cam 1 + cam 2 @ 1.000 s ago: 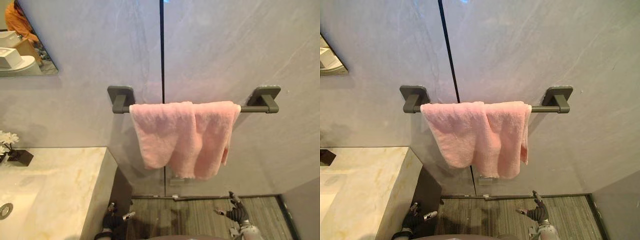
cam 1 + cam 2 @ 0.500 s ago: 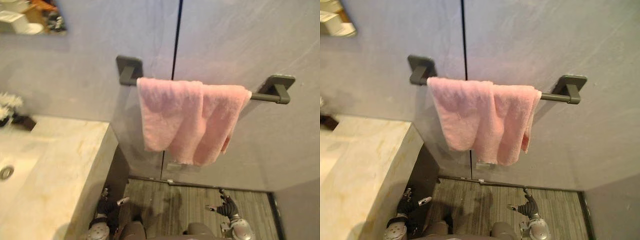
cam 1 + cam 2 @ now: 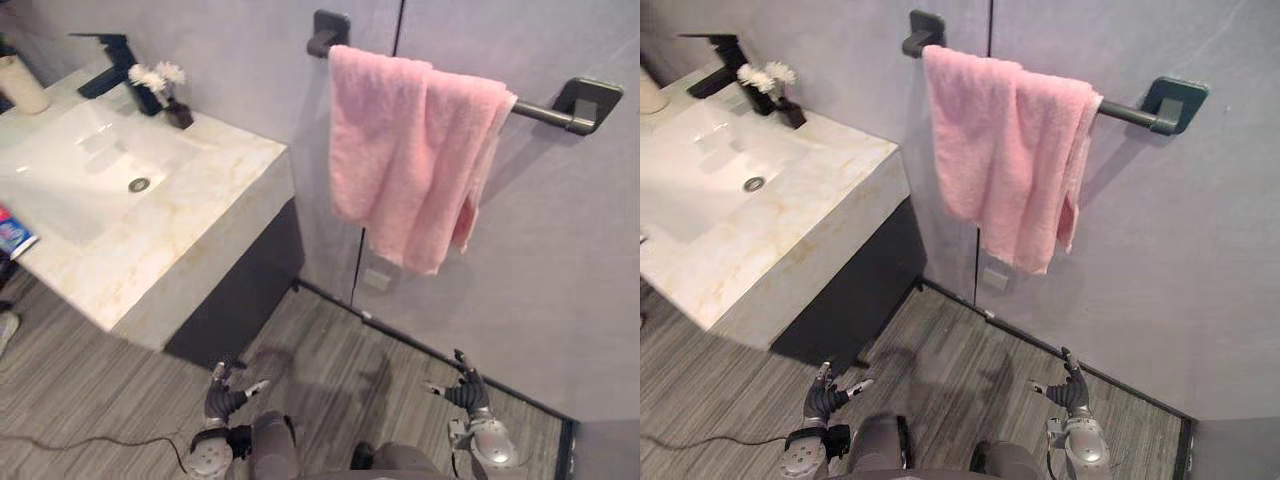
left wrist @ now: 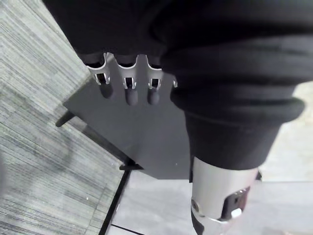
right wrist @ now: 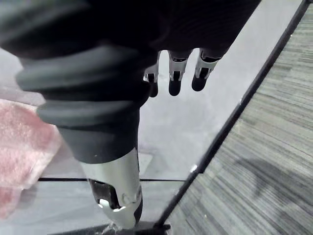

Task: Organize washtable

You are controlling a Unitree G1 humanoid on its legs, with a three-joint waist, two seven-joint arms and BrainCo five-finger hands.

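Though the pink towel (image 3: 405, 150) hung draped over the wall bar (image 3: 545, 110) at far right, somewhat bunched, the washtable (image 3: 215, 215) to its left looked only partly sorted. Faucet (image 3: 112, 58), flower pot (image 3: 165, 92) and pale cup (image 3: 20, 85) stood along the far side. A blue packet (image 3: 10, 235) lay at the left edge, probably yet to be placed. Left hand (image 3: 228, 392) and right hand (image 3: 466, 388) hung low near the floor, fingers loosely spread, empty, well below towel and counter.

Left hand (image 3: 227, 396) and right hand (image 3: 466, 391) hang low, fingers loosely straight.
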